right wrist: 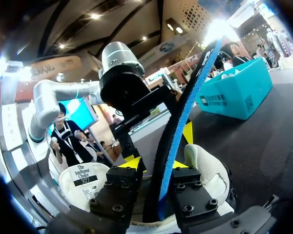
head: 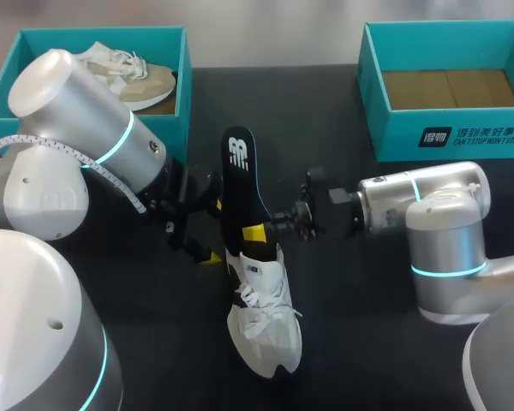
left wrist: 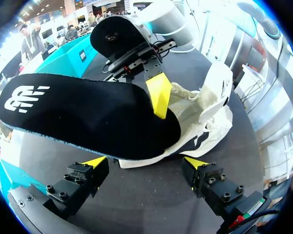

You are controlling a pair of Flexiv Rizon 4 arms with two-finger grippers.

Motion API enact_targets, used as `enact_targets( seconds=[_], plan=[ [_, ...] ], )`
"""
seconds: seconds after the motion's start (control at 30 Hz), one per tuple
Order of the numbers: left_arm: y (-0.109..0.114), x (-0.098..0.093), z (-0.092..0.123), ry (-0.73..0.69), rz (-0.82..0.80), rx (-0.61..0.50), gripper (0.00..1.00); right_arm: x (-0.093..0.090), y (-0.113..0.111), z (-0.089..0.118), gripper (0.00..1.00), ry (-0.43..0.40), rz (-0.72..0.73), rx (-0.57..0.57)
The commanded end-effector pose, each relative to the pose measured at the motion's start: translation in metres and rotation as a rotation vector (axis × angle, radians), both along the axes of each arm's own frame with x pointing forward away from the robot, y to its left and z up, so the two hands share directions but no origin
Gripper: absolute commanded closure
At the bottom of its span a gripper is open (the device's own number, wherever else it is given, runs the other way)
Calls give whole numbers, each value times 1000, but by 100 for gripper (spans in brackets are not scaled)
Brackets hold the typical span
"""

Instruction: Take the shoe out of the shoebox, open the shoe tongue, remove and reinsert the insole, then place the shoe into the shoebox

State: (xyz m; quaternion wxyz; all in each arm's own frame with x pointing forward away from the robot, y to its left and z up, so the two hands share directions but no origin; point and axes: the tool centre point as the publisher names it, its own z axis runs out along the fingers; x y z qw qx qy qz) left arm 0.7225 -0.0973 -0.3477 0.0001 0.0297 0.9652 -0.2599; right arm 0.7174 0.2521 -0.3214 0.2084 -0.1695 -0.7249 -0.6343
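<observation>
In the head view, the white shoe lies on its sole near the middle of the table, toe toward the near edge. The black insole rises from its opening, heel end toward the far edge. Our right gripper is clamped on the insole low down. Our left gripper sits just beside it, fingers spread. A teal shoebox at the far left corner holds another shoe. A second shoebox stands at the far right corner.

In the left wrist view, our fingers stand apart around nothing, and the insole ahead hides much of the shoe.

In the right wrist view, our fingers pinch the insole edge-on. Its toe end seems tucked inside the shoe, though our fingers cover that part.
</observation>
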Motion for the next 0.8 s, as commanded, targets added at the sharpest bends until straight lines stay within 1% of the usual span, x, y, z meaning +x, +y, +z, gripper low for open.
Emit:
enact_targets(
  seconds=[0.03, 0.07, 0.1, 0.13, 0.3, 0.43, 0.53, 0.8],
  plan=[
    [0, 0, -1, -1, -1, 0, 0, 3, 3, -2, 85, 6, 10, -3],
    [0, 0, -1, -1, -1, 0, 0, 3, 3, -2, 87, 8, 12, -3],
    [0, 0, -1, -1, -1, 0, 0, 4, 4, -2, 98, 9, 15, -4],
    [0, 0, -1, -1, -1, 0, 0, 4, 4, -3, 100, 10, 19, -5],
    [0, 0, -1, -1, -1, 0, 0, 4, 5, -10, 100, 32, 43, -19],
    [0, 0, -1, -1, -1, 0, 0, -1, 3, -20, 100, 73, 56, -20],
    [0, 0, -1, -1, -1, 0, 0, -6, 2, -25, 100, 96, 54, -20],
    [0, 0, -1, -1, -1, 0, 0, -22, -1, -35, 100, 126, 35, -7]
  ],
)
